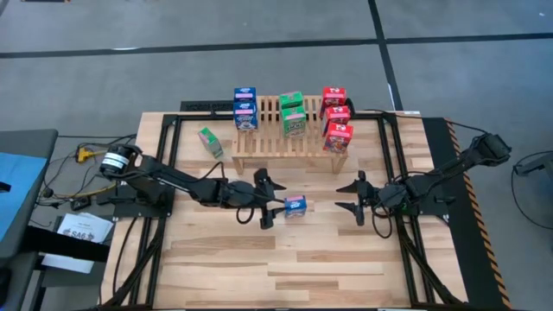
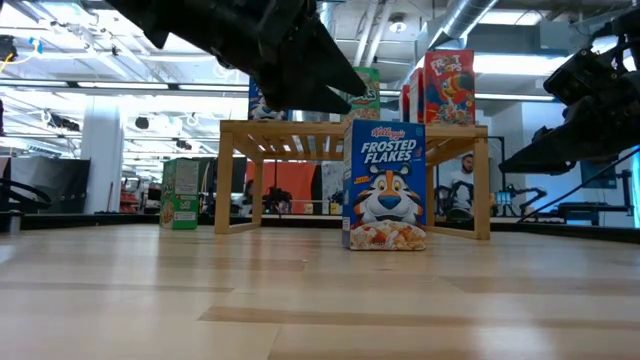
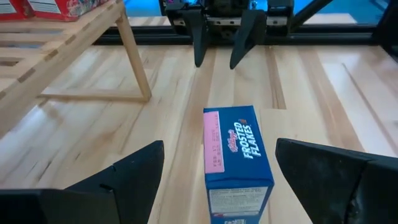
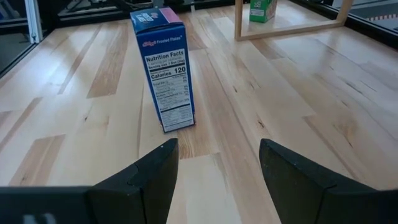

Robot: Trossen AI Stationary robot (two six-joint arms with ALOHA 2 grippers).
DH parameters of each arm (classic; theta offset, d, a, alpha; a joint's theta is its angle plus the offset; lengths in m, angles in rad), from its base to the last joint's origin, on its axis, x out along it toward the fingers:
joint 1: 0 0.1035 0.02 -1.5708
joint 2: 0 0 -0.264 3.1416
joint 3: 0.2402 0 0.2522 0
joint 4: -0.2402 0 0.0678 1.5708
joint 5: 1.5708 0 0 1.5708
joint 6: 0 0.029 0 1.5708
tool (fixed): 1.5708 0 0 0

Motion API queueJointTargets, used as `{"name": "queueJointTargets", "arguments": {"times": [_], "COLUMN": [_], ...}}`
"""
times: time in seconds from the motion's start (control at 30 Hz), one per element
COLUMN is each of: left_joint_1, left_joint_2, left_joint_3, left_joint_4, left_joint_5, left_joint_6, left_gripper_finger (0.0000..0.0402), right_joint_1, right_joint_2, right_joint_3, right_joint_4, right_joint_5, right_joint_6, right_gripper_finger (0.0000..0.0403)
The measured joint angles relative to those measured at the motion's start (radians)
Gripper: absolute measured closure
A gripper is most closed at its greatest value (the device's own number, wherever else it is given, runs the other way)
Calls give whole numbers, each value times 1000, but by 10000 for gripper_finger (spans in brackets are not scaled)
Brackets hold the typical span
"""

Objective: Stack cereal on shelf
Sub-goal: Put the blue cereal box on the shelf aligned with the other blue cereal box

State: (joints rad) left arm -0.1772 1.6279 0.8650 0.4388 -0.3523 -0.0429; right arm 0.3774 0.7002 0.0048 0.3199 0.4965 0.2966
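Upright on pale plank tabletop (image 1: 259,268), before slatted wooden shelf (image 1: 289,142): glossy blue cardboard cereal box (image 1: 295,206). Flanking it untouched, left gripper (image 1: 266,201), angular dark fingers released. Beyond, right gripper (image 1: 356,198), parted, empty.

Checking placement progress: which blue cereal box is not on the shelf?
The Frosted Flakes box standing on the tabletop between both grippers; the other two blue boxes sit on the rack's left end.

Blue Frosted Flakes box (image 1: 295,206) upright on table, front of shelf (image 1: 285,138).
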Motion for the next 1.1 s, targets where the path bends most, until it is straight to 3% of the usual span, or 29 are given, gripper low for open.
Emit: {"name": "queueJointTargets", "arguments": {"times": [0.3, 0.87, 1.1], "left_joint_1": [-2, 2, 3], "left_joint_2": [76, 158, 158], "left_joint_3": [32, 69, 69], "left_joint_4": [51, -2, -4], "left_joint_5": [32, 45, 33], "left_joint_6": [-7, -52, -50], "left_gripper_finger": [101, 102, 157], "right_joint_1": [0, 0, 0], "right_joint_2": [0, 8, 8], "right_joint_3": [0, 0, 0], "right_joint_4": [-14, -52, -52], "right_joint_5": [0, -1, -1], "right_joint_6": [0, 0, 0], "right_gripper_finger": [152, 152, 152]}}
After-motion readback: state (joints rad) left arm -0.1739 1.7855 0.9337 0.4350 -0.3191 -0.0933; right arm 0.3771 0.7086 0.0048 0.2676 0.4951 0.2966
